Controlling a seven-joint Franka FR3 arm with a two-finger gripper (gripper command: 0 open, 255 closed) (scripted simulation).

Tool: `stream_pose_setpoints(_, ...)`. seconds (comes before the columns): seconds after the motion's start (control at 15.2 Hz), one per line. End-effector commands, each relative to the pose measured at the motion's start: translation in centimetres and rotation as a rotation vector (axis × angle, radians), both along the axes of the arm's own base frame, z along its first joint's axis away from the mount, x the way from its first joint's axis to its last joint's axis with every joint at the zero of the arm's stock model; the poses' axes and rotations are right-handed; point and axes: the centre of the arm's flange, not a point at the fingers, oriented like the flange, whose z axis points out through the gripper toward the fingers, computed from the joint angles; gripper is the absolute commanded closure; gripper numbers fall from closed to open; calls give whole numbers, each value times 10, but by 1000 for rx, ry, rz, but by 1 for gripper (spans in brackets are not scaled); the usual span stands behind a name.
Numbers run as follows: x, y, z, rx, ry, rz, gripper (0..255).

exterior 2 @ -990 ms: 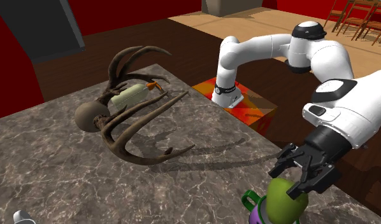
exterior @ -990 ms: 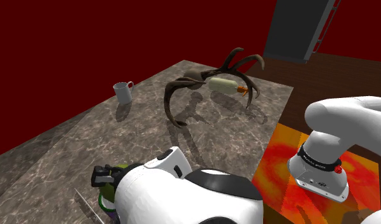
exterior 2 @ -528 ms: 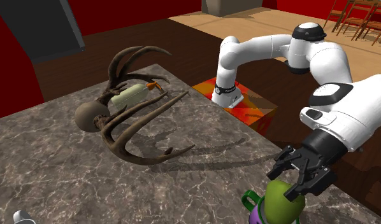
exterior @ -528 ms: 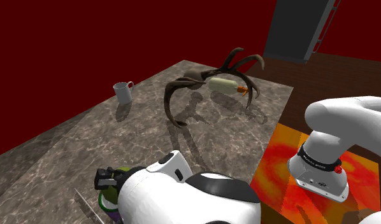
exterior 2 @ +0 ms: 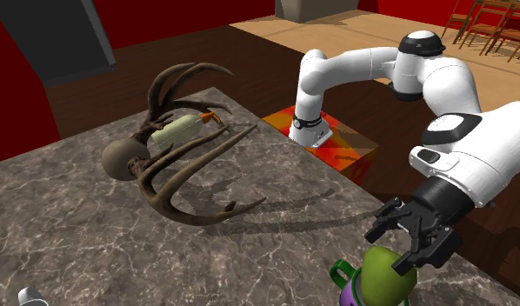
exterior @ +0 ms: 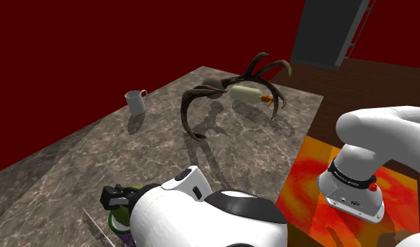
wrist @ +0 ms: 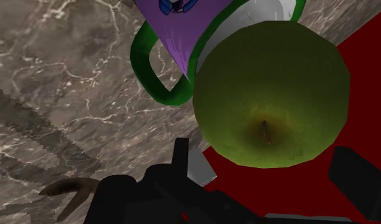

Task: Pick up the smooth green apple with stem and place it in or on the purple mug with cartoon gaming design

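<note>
Currently, the green apple [wrist: 269, 95] is resting stem-up in the mouth of the purple mug [wrist: 176, 32], which is standing near the edge of the marble counter [exterior 2: 93, 243]. The gripper [exterior 2: 391, 249] is hovering directly over the apple, its fingers spread apart, straddling the fruit and grasping nothing.

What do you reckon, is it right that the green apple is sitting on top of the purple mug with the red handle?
Not quite. The wrist view shows that the handle of the purple mug is green, not red. The green apple does sit on top of it.
</note>
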Motion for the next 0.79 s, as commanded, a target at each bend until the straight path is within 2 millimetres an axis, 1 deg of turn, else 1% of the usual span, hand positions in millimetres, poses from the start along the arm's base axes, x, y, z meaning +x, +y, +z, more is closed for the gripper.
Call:
stream_pose_setpoints(0.0, -11, 1, 8, 0, 0, 0, 0)
stream_pose_setpoints(0.2, -40, 4, 29, 0, 0, 0, 0)
stream_pose_setpoints(0.73, -40, 4, 29, 0, 0, 0, 0)
